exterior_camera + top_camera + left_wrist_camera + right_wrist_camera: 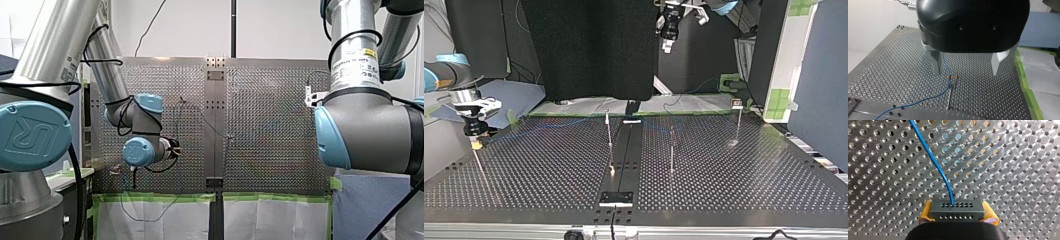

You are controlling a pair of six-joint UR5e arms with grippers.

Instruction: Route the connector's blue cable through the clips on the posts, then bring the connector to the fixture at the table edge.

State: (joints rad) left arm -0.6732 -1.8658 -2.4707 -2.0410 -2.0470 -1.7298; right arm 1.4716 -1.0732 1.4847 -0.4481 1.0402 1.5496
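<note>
**Front view:** my left arm (135,112) reaches over the worktop (270,125) at the view's left. My right arm (365,130) fills the view's right. I cannot make out any fingers here, and the cable shows only as a thin line.

**Top view:** my right gripper (475,137) hangs low at the view's left, near the worktop's edge. My left gripper (667,46) hangs high up at the far side. Thin posts (609,131) stand well apart across the worktop. This view does not show what either gripper holds.

**Left wrist view:** the fingers of my left gripper are spread wide and hold nothing. Under them stands one post (950,96) with a clip (953,78) on top. The blue cable (930,98) runs up to that clip and away over the worktop. Only this view shows that up close.

**Right wrist view:** the fingers of my right gripper, with yellow pads (926,212), pinch the connector (956,208) from both sides. The cable comes out of the connector and bends away over the holes. Only this view shows that the connector is held.

I think the routing is partly done, with one clip looking filled. I cannot tell about the other posts. Next, my right gripper should carry the connector toward another post. It must go gently, so the cable does not pull out of the clip. My left gripper may need to guide the cable.
</note>
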